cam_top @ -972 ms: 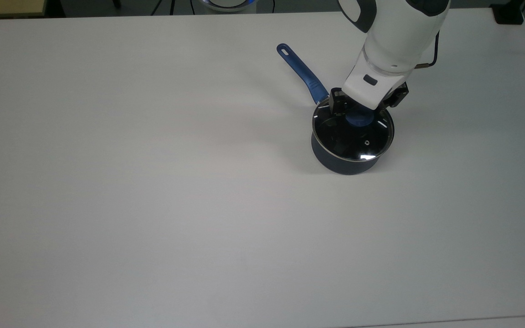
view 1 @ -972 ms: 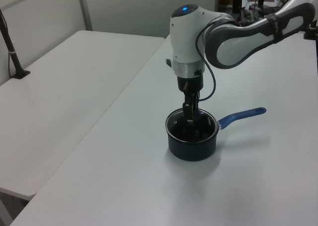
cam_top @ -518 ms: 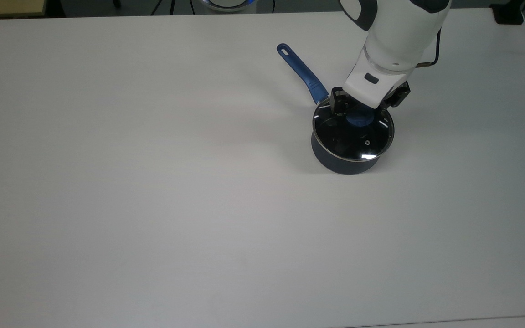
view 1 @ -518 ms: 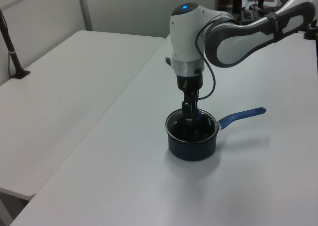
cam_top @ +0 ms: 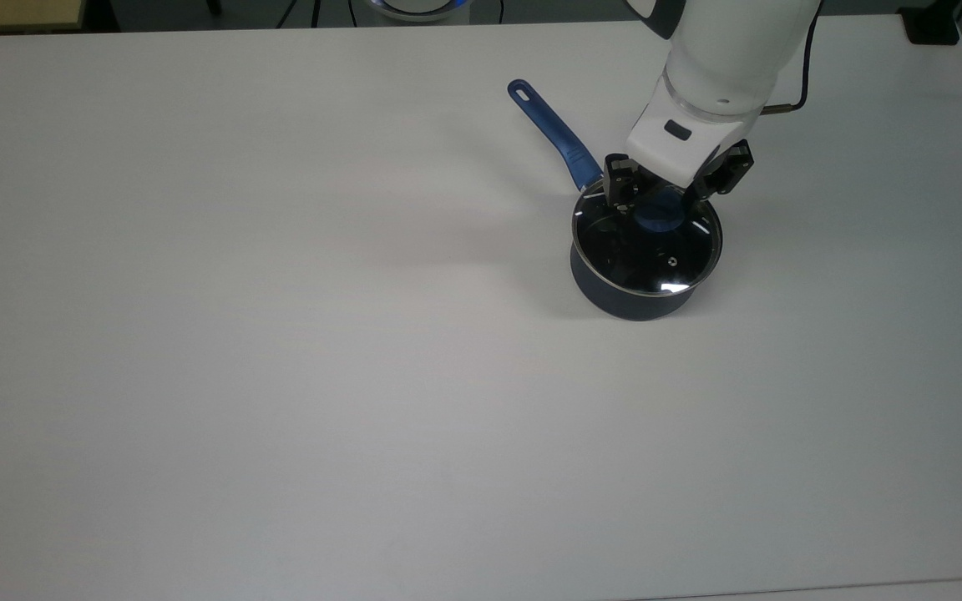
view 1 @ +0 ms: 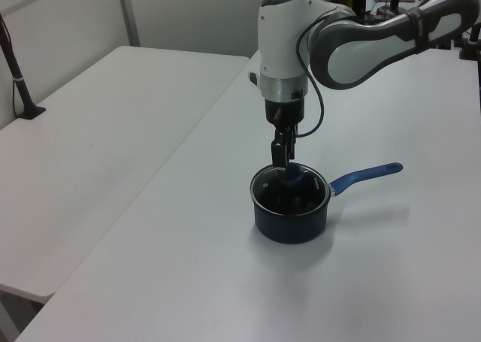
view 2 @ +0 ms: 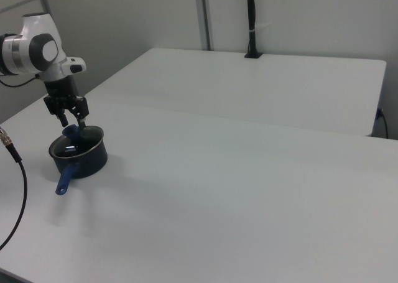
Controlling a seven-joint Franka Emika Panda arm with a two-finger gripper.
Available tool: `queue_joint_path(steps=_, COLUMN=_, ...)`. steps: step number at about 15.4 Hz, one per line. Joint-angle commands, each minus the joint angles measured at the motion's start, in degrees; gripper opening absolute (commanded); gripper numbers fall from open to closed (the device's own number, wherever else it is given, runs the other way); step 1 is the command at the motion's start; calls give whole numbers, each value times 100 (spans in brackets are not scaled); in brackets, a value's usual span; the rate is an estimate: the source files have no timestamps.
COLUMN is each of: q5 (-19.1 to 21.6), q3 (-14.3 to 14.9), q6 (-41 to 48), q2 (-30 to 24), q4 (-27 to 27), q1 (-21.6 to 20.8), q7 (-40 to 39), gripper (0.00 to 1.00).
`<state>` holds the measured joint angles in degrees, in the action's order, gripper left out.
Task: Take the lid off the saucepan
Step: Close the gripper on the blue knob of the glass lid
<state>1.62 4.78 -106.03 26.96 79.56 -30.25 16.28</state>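
Claw (cam_top: 670, 185) spread open above the lid (cam_top: 646, 247); its knob (cam_top: 659, 215) partly hidden; saucepan (cam_top: 627, 296) covered.

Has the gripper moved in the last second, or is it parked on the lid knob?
Yes. The gripper has risen: in the left view it sits higher above the saucepan than before, fingers open, and the lid hasn't shifted.
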Motion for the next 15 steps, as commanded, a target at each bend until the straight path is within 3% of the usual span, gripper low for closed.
queue_joint_path(steps=1, q5=-118, q3=50, q6=3, q2=-77, q4=103, q1=-122, q7=112, gripper=70)
queue_joint_path(steps=9, q5=-126, q3=23, q6=-23, q2=11, q4=130, q1=-131, q7=121, gripper=74)
queue_joint_path(steps=15, q5=-127, q3=23, q6=-41, q2=55, q4=138, q1=-122, q7=121, gripper=59)
